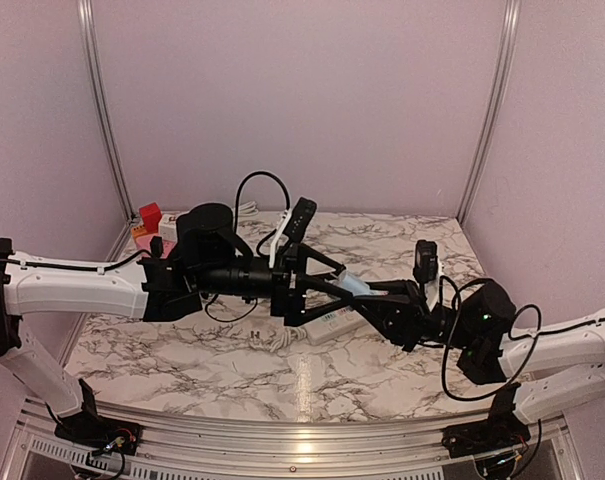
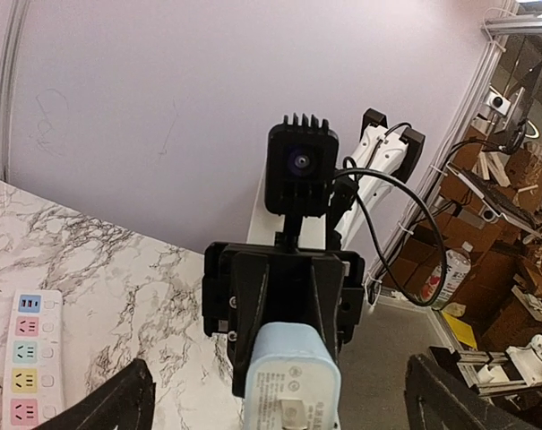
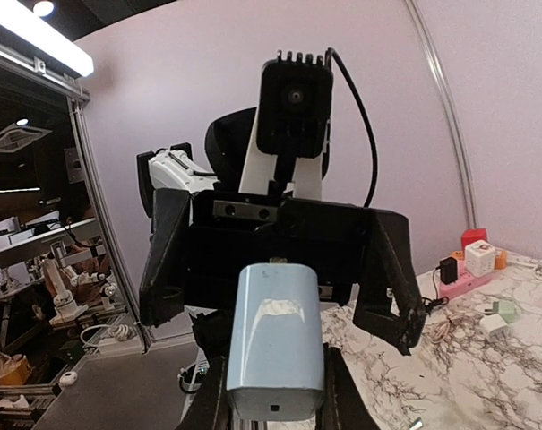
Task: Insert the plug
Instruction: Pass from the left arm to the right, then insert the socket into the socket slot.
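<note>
Right gripper: jaws closed on the light-blue plug, gripping its sides. One end of the plug sticks out past the fingertips, straight toward the left gripper. The printed-label face points at the left wrist camera.

Left gripper: jaws wide open, holding nothing. Its fingers stand off on either side of the plug with a clear gap each side. The two grippers are nose to nose, and the plug sits in the open mouth of the left one.

Both grippers are up off the marble table, roughly level with each other.

The white power strip lies flat on the table just below where the grippers meet. The plug is above it and not touching. From the left wrist the strip sits low and off to the left of that gripper, showing a row of coloured socket faces.

A red box and some small items are in the far corner, behind the left wrist and well apart from both grippers.
</note>
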### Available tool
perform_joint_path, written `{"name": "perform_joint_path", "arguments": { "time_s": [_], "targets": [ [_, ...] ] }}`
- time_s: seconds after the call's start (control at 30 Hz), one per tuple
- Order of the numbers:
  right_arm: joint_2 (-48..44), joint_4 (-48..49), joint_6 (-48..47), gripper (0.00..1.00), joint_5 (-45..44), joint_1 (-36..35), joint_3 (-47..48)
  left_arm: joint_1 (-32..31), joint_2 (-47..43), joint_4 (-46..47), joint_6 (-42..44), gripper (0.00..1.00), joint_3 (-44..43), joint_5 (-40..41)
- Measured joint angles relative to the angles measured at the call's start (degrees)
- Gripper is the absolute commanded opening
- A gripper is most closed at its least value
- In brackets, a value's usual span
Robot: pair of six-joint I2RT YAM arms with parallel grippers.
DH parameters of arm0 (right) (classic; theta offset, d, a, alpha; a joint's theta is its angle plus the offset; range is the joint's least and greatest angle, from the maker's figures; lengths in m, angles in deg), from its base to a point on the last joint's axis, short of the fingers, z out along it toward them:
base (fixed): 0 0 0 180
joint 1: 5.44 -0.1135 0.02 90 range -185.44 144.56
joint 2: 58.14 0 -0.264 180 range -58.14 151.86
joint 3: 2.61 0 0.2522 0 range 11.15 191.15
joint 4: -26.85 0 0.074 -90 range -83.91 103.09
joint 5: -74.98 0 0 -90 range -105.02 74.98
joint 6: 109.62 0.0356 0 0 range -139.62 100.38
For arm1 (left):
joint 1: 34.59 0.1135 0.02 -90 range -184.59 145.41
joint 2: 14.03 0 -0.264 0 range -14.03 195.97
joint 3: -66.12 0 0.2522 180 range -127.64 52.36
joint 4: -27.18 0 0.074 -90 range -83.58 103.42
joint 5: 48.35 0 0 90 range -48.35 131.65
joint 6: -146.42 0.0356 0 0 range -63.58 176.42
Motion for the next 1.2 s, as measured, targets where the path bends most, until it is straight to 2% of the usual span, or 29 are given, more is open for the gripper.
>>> {"name": "perform_joint_path", "arguments": {
  "time_s": [0.2, 0.4, 0.7, 0.97, 1.2],
  "targets": [
    [-5.31, -11.41, -2.71, 0.0, -5.81, 0.04, 0.44, 0.0, -1.2, 0.02, -3.23, 0.99, 0.28, 3.54],
    [-11.02, -27.8, -4.96, 0.0, -15.52, 0.02, 3.43, 0.02, -2.14, 0.22, -9.31, 0.99, 0.28, 7.54],
    [-15.98, -55.36, -5.33, 0.0, -38.64, 0.04, 13.03, -0.07, -3.15, 0.07, -22.25, 0.99, 0.04, 10.23],
    [-15.69, -71.08, 1.7, 0.0, -51.21, 0.04, 16.85, -1.55, -6.93, -0.26, -29.33, 0.99, -0.85, 15.58],
    [-11.39, -81.79, 12.83, 0.0, -58.25, 0.04, 20.13, -2.95, -8.5, -1.31, -29.44, 0.99, -1.46, 19.41]
  ]
}}
